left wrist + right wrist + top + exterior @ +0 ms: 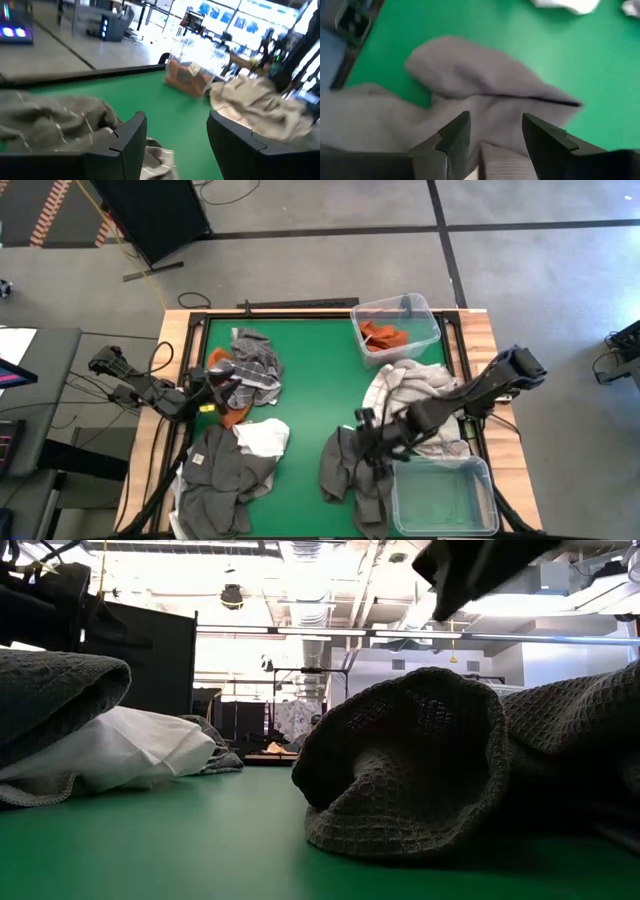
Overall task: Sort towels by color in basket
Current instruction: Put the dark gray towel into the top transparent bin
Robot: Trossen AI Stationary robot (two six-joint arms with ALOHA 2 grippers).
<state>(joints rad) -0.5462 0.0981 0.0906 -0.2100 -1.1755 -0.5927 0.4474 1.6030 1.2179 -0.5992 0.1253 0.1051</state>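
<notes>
Hovering over dark grey towel [345,470]: right end effector [368,442], fingers apart.

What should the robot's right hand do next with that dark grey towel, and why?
Probably lower and close. The right gripper hovers open over the dark grey towel, holding nothing, with the empty bin beside it. The other bin holds an orange towel, so grey likely goes in the empty one. The left gripper waits open by the plaid towel.
</notes>
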